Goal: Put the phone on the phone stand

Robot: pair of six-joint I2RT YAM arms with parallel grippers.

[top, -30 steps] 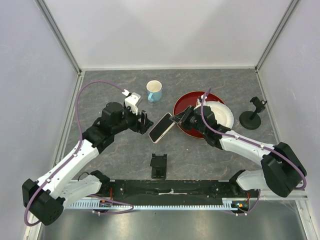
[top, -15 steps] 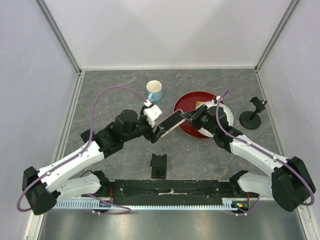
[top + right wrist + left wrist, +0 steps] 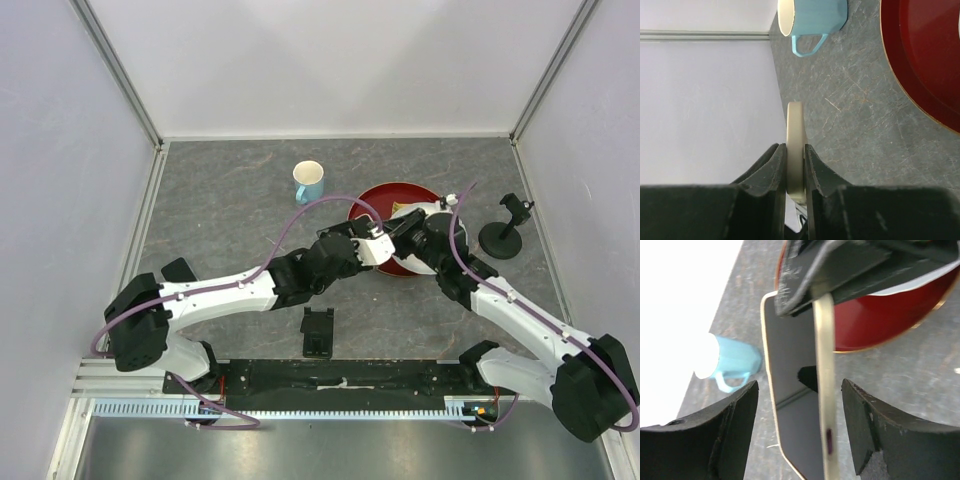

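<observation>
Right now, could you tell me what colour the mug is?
The mug is light blue; clearest in the right wrist view.

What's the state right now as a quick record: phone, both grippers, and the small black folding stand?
phone: slim smartphone in a pinkish-cream case, held on edge above the table
right gripper: shut on phone
left gripper: open, fingers either side of phone, gaps visible
phone stand: low black folding wedge, near the arm bases, nothing on it
nearby: light-blue mug, round red plate
</observation>
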